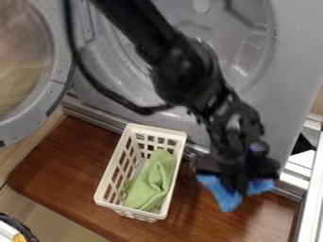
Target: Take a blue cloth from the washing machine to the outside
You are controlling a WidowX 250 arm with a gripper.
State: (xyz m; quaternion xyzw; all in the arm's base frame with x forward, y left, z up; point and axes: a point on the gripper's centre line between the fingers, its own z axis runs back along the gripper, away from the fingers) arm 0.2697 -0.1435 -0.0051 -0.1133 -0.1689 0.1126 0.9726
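The white basket has a green cloth in it, and to its right the black gripper has its fingers squeezed on the blue cloth, which hangs over the brown table, outside the big gray washer behind.

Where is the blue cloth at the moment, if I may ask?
In the camera view, the blue cloth is at the lower right, hanging from the gripper over the brown wooden surface, to the right of the white basket.
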